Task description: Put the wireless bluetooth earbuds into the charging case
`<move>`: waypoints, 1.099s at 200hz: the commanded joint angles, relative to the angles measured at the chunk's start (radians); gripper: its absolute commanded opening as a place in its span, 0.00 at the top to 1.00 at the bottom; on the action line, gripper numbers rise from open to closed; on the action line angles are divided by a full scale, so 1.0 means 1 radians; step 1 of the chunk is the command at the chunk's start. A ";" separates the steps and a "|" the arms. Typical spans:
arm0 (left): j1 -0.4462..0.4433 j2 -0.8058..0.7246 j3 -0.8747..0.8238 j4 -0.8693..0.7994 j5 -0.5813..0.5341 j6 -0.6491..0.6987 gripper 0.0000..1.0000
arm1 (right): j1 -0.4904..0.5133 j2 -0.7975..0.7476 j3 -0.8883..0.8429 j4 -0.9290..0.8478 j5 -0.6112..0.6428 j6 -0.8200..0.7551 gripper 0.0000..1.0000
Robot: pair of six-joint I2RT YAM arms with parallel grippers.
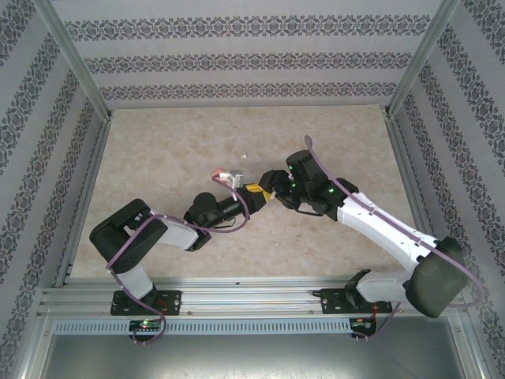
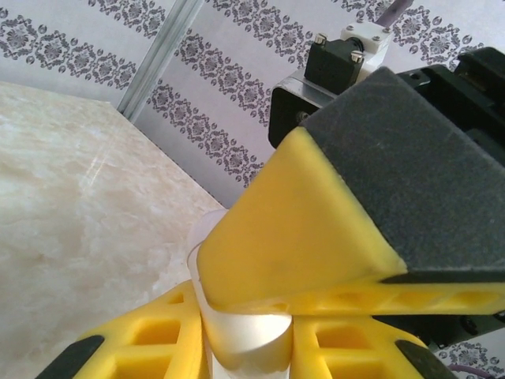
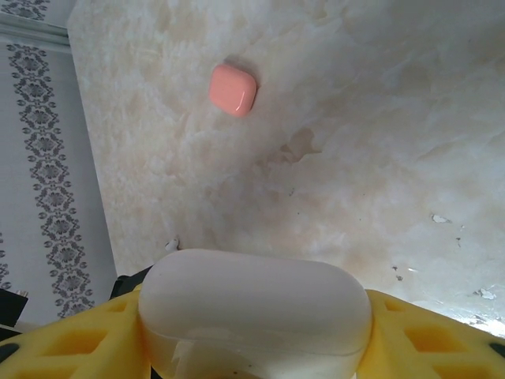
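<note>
Pale marbled tabletop (image 1: 158, 150) under an aluminium frame (image 1: 75, 67), walled in grey-patterned striped paper (image 1: 252, 63).

Both arms bent in over the middle toward the white case (image 3: 256, 304). Left arm (image 1: 134, 237) folded low at the elbow, forearm angled up to the case from the near left. Left gripper (image 1: 249, 192) clamped on the case, yellow fingers (image 2: 126, 330) pressed to either side of it in the left wrist view. Right arm (image 1: 379, 225) stretched long from the near right, wrist dipped. Right gripper (image 1: 266, 189) opening around the case, pads (image 3: 426, 332) at both its ends.

From above, case buried under the two meeting grippers. In the left wrist view, mostly masked by a right finger lying across it, lower part cut off at the edge.

Pink case (image 3: 233, 89) flat on the marble beyond the white case, well apart from it. Tiny white speck (image 1: 245, 156) on bare table beyond the white case, too small to tell whether an earbud. Pale flecks (image 3: 438, 219) in front of the case, equally unclear.
</note>
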 commanded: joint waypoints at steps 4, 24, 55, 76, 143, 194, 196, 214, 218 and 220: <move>-0.009 -0.012 0.025 0.049 -0.005 -0.016 0.79 | 0.008 -0.046 -0.010 0.035 -0.030 -0.024 0.37; -0.007 -0.018 0.020 0.049 -0.013 -0.024 0.79 | 0.008 -0.063 -0.007 0.031 -0.022 -0.036 0.32; 0.010 -0.048 0.010 0.041 -0.019 -0.059 0.79 | -0.006 -0.122 -0.011 0.034 0.002 -0.071 0.29; 0.030 -0.098 0.011 -0.016 -0.009 -0.075 0.80 | -0.030 -0.184 -0.025 0.026 0.034 -0.097 0.28; 0.121 -0.294 0.119 -0.334 0.145 -0.171 0.80 | -0.123 -0.289 -0.194 0.405 -0.118 -0.075 0.32; 0.123 -0.339 0.217 -0.438 0.225 -0.267 0.80 | -0.138 -0.213 -0.153 0.622 -0.318 -0.071 0.37; 0.123 -0.339 0.221 -0.440 0.228 -0.270 0.80 | -0.137 -0.212 -0.152 0.627 -0.321 -0.071 0.37; 0.123 -0.345 0.233 -0.444 0.238 -0.292 0.80 | -0.137 -0.202 -0.148 0.657 -0.342 -0.067 0.42; 0.123 -0.347 0.234 -0.444 0.237 -0.296 0.80 | -0.137 -0.199 -0.146 0.659 -0.344 -0.066 0.44; 0.123 -0.348 0.235 -0.446 0.237 -0.298 0.80 | -0.138 -0.198 -0.146 0.660 -0.345 -0.066 0.44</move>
